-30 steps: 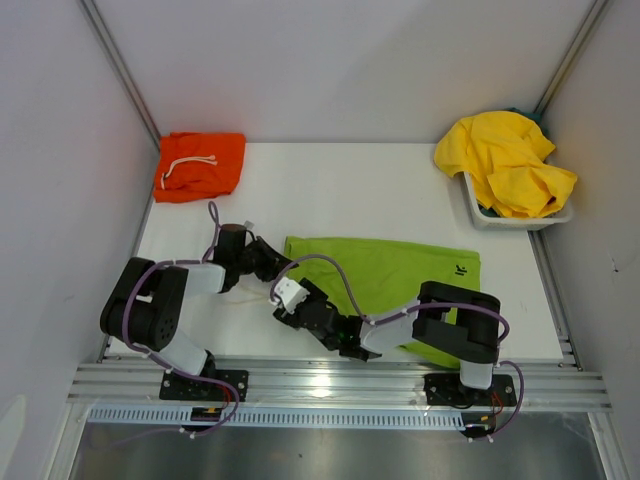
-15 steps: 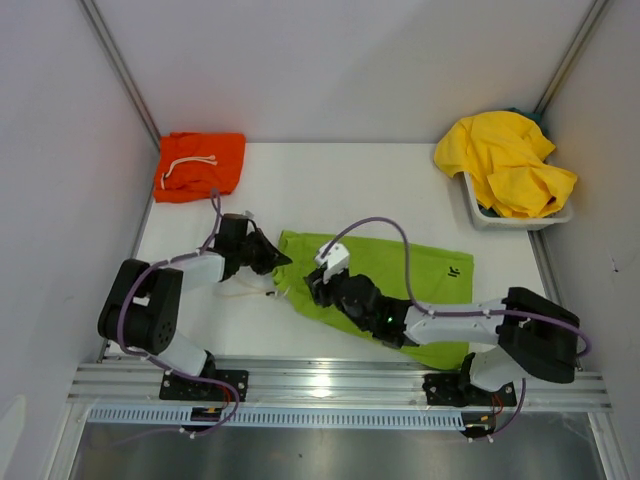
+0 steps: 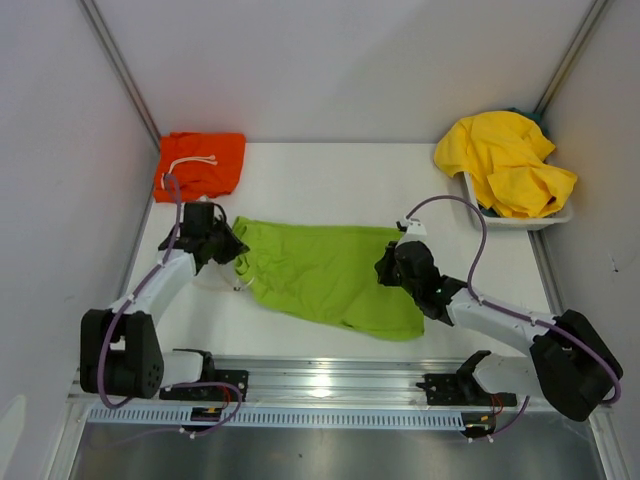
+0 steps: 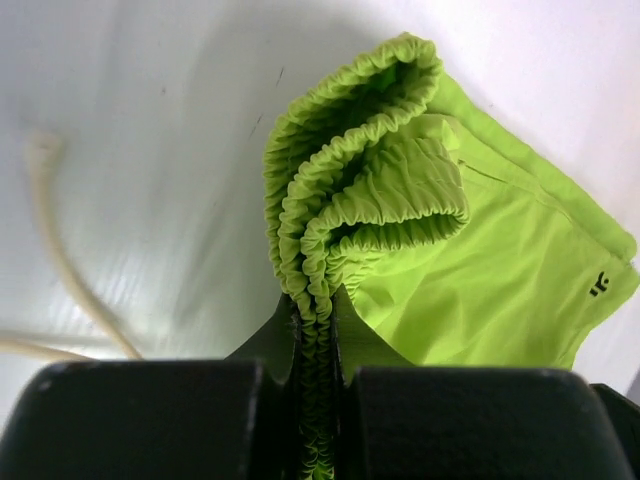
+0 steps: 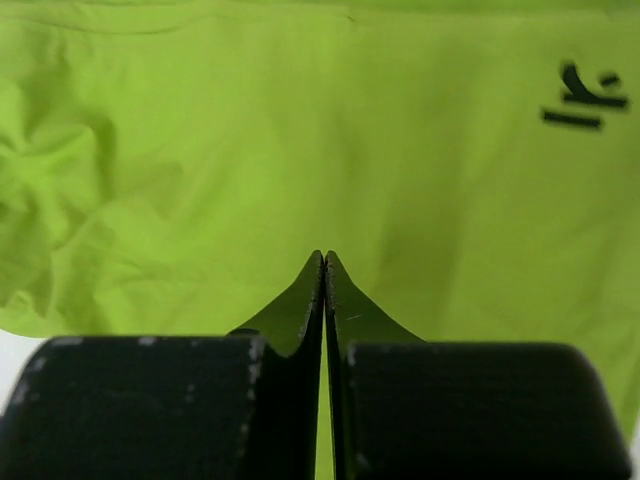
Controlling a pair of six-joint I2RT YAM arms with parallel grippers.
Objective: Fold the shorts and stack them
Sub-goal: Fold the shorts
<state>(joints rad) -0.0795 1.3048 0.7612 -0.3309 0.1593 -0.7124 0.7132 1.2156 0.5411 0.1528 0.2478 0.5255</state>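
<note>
The lime green shorts [image 3: 325,275] lie crumpled across the middle of the table. My left gripper [image 3: 228,250] is at their left end, shut on the bunched elastic waistband [image 4: 315,300]. A small dark logo [image 4: 598,285] shows on the far leg. My right gripper [image 3: 385,268] sits at the shorts' right edge, low over the fabric. In the right wrist view its fingertips [image 5: 324,258] meet with no cloth seen between them, and the logo [image 5: 585,100] lies ahead. Folded orange shorts [image 3: 200,165] rest at the back left. Yellow shorts [image 3: 505,160] are heaped at the back right.
The yellow heap fills a white bin [image 3: 480,215] at the back right corner. A white drawstring [image 4: 60,250] trails on the table left of the waistband. Grey walls close in on both sides, and a metal rail [image 3: 330,385] runs along the near edge.
My left gripper pulled the waistband up and left, dragging the green shorts with it. My right arm swung from the shorts' left end to their right edge and its jaws closed.
</note>
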